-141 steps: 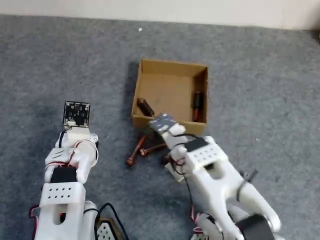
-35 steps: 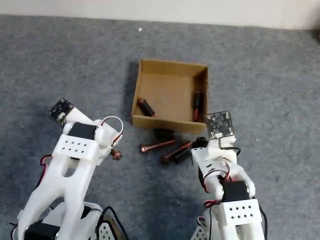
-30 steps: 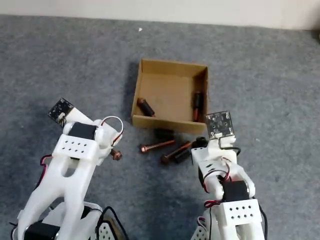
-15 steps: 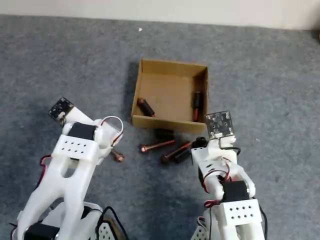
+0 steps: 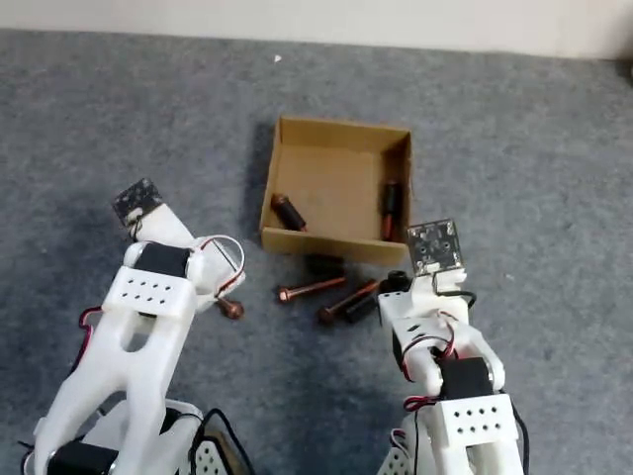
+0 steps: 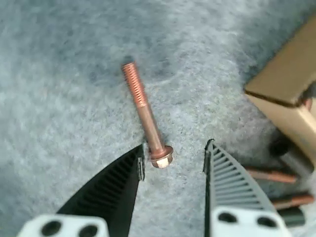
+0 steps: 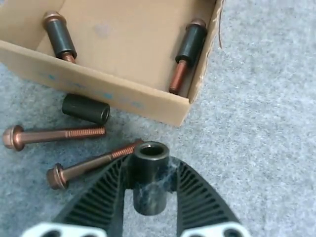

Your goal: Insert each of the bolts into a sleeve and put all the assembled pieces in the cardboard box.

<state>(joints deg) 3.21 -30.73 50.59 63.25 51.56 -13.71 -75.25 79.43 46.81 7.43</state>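
Picking up a bolt (image 6: 145, 116): left gripper (image 6: 175, 147) apart, bolt head between its jaws; right gripper (image 7: 149, 167) clamped on sleeve (image 7: 148, 185). Next, judged: close, lift, align bolt with sleeve bore.

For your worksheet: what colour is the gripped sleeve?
Black sleeve; right wrist view shows it best.

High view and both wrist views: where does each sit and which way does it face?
High view: fixed above the table, looking down on the cardboard box; left arm and right arm both show.
Left wrist view: on the left arm, facing down at a bolt; open left gripper shows.
Right wrist view: on the right arm, facing the box; right gripper shows, shut on a sleeve.
Shared: the box appears in all three.
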